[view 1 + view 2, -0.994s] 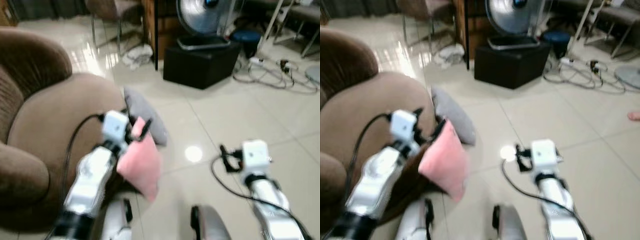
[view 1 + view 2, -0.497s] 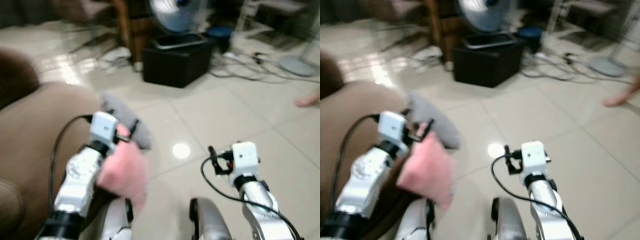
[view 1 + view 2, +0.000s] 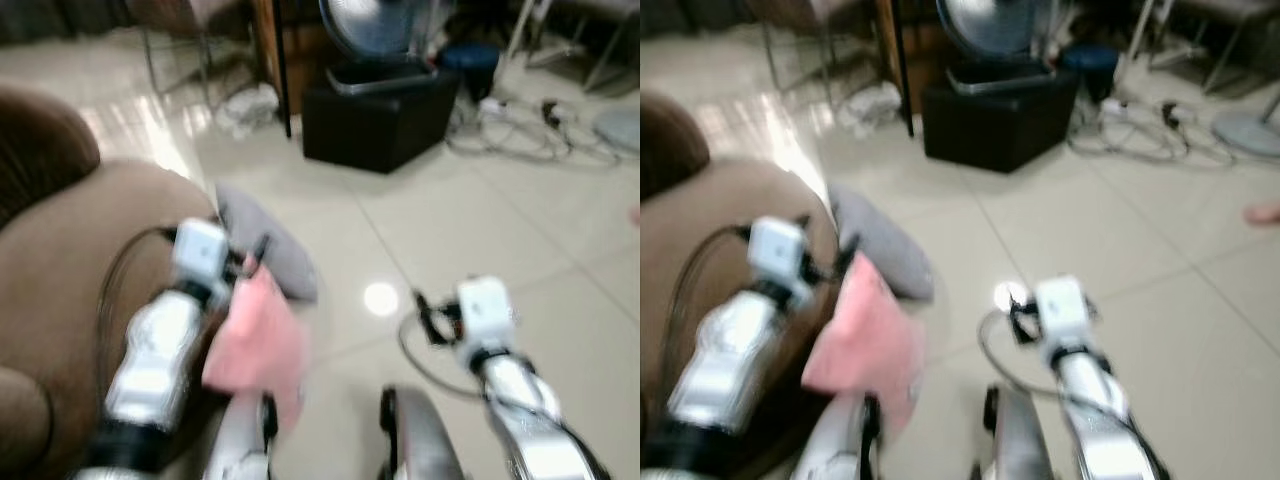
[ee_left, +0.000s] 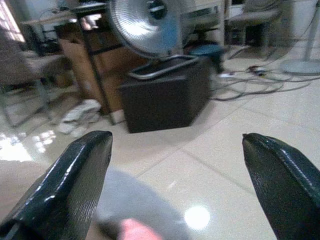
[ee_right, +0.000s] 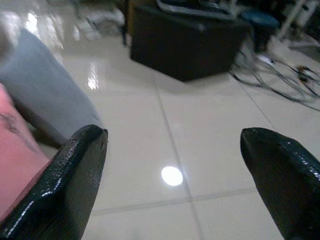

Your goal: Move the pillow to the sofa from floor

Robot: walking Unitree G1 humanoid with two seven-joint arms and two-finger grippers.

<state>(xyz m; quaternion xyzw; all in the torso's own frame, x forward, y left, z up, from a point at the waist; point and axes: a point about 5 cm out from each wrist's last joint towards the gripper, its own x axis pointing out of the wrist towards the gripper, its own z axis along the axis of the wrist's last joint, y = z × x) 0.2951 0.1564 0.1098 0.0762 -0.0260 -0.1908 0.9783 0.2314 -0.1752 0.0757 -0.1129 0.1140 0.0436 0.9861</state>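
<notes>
A pink pillow [image 3: 256,342] stands on the floor at my left gripper [image 3: 252,262], against the front of the brown sofa [image 3: 70,260]. In the left wrist view the gripper [image 4: 176,136] stands open, its fingers [image 4: 75,180] wide apart, and a pink corner [image 4: 134,230] of the pillow shows low between them. A grey pillow [image 3: 265,240] lies on the floor just beyond, leaning on the sofa's side. My right gripper [image 5: 173,135] is open over bare tiles, to the right of both pillows. The views are blurred.
A black box [image 3: 380,120] with a fan [image 3: 375,25] on it stands ahead. Cables [image 3: 520,130] trail across the floor at the far right. A white cloth [image 3: 248,105] lies by chair legs [image 3: 200,70]. Open tiles [image 3: 470,230] lie to the right.
The whole picture shifted a little, so the camera moved. The pink pillow stays at my left gripper. The right arm holds much the same pose.
</notes>
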